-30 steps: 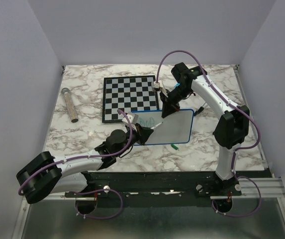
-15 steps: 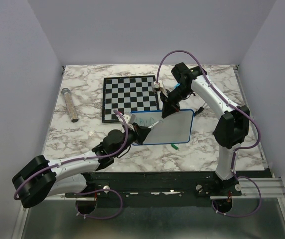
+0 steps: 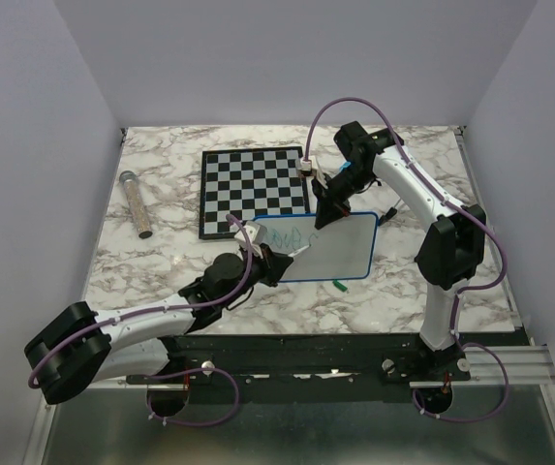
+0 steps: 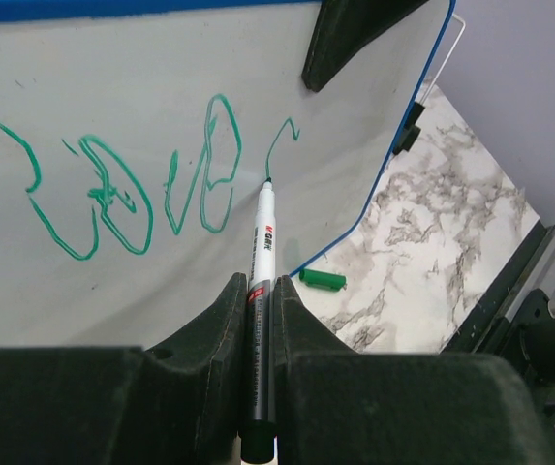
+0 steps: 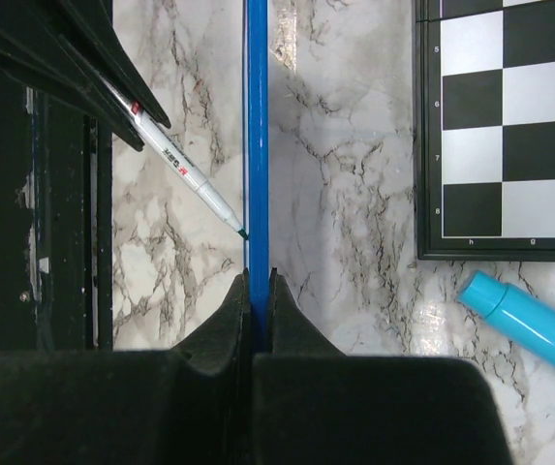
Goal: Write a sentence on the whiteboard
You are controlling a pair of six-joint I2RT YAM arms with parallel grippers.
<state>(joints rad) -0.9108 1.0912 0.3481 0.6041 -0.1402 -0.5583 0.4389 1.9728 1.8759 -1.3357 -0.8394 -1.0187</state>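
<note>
The whiteboard (image 3: 340,247) lies mid-surface, just nearer than the chessboard (image 3: 255,189). The right gripper (image 5: 258,281) is clamped on its blue far rim, likely to steady it against pen pressure. The left gripper (image 4: 260,286) pinches a green marker (image 4: 262,242), its tip on the board at the last stroke of the unfinished sentence (image 4: 132,184). The marker's cap (image 3: 339,286) lies on the marble surface (image 3: 161,262) by the board's near edge. Plain pale walls enclose the surface.

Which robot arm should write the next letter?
Left. The left gripper holds the marker, tip on the whiteboard beside the green letters. The right gripper is busy pinching the whiteboard's blue rim.
</note>
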